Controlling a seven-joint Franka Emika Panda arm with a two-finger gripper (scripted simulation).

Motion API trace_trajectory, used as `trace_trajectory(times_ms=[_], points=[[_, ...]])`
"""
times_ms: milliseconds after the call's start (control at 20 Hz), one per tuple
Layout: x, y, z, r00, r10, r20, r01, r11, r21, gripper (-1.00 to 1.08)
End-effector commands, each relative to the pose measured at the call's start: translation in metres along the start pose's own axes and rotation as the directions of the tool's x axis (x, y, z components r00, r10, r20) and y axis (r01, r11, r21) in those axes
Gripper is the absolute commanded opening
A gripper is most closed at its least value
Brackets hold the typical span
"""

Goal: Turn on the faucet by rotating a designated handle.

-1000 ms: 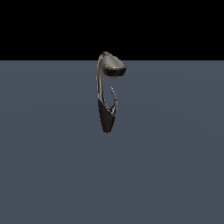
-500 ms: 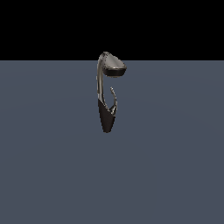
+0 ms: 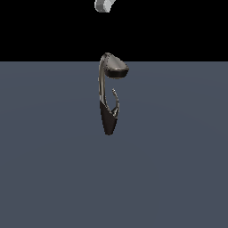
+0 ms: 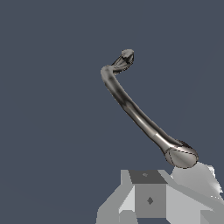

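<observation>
The faucet (image 3: 108,95) stands upright in the middle of the exterior view, with a pointed black base, a curved neck and a broad oval head (image 3: 116,69). The handle (image 3: 116,100) is a thin silver lever that curves up from the base on the exterior view's right. A grey piece of my gripper (image 3: 104,5) shows at the top edge, high above the faucet and apart from it. In the wrist view the faucet's neck (image 4: 133,111) runs from the head (image 4: 181,156) to the far base end (image 4: 125,59). My gripper's grey body (image 4: 149,199) fills the edge; its fingers are not clearly shown.
The faucet stands on a plain blue-grey floor (image 3: 178,169). A black background lies behind it. No other objects show.
A grey piece of my gripper has come into the exterior view at the top edge. The faucet and its handle have not moved.
</observation>
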State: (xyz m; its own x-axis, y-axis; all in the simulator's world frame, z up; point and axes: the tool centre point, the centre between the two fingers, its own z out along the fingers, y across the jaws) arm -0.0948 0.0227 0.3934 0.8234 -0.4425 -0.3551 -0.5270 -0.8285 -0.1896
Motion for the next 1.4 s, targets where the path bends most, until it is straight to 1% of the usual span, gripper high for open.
trace_trajectory(times_ms=[0, 250, 500, 700, 950, 1150, 1350], points=[[0.019, -0.006, 0.010, 0.998, 0.060, 0.029, -0.061, 0.998, 0.029, -1.00], [0.056, -0.016, 0.032, 0.980, 0.179, 0.091, -0.186, 0.980, 0.076, -1.00], [0.094, -0.022, 0.058, 0.942, 0.297, 0.159, -0.316, 0.943, 0.110, -1.00], [0.124, -0.024, 0.082, 0.896, 0.387, 0.216, -0.419, 0.899, 0.126, -1.00], [0.158, -0.023, 0.112, 0.826, 0.487, 0.284, -0.536, 0.833, 0.133, -1.00], [0.178, -0.022, 0.132, 0.775, 0.543, 0.324, -0.605, 0.785, 0.131, -1.00], [0.192, -0.020, 0.148, 0.734, 0.581, 0.353, -0.652, 0.748, 0.126, -1.00]])
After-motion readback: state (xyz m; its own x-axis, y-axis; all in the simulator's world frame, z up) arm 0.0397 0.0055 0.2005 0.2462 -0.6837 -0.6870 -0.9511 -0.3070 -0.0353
